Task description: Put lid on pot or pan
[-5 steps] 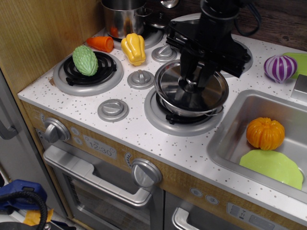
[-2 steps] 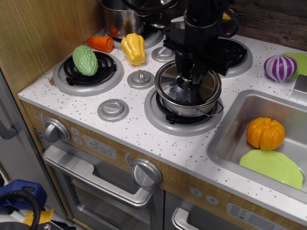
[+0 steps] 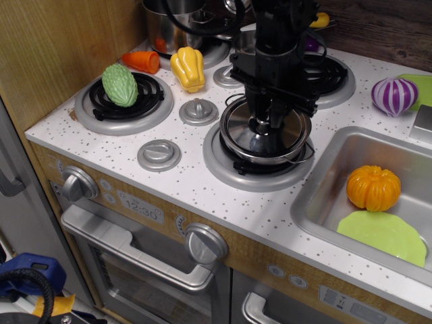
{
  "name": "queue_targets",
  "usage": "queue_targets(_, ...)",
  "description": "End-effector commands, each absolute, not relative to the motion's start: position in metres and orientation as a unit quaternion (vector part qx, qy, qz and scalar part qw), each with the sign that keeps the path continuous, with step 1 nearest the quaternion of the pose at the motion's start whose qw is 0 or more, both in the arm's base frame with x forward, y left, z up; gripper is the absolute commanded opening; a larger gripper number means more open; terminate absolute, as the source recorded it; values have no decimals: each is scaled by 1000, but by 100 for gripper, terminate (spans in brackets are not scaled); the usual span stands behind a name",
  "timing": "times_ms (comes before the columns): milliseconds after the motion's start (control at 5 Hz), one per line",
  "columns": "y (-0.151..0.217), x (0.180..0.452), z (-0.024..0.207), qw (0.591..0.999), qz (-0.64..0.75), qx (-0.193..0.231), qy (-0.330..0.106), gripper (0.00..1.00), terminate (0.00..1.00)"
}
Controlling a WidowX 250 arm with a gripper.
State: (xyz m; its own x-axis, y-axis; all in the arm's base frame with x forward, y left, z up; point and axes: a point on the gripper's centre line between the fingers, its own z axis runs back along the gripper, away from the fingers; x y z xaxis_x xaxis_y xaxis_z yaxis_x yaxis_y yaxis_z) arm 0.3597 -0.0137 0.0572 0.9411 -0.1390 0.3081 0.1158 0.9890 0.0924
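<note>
The lid, a round polished steel disc, lies on the small shallow pot that sits on the front right burner of the toy stove, and from this angle it looks level with the pot's rim, though the far edge is hidden behind the arm. The gripper points down at a slight tilt over the lid's centre, its jaws at the small knob; whether they clench it or have let go I cannot tell, since the knob is masked by the black fingers. I judge the lid light, rigid and slick: thin steel that will not flex but can skate sideways on the equally smooth pot rim if nudged. The centre knob is the only sensible hold, as the flat rim offers nothing to pinch. The pot itself looks light enough to shift on the bench.
</note>
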Motion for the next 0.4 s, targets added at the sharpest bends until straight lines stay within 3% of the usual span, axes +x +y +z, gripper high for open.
queue_targets(0,-9,363,65,981,-64,36,-182,100,0)
queue_targets(200,-9,363,65,981,-64,36,-182,100,100)
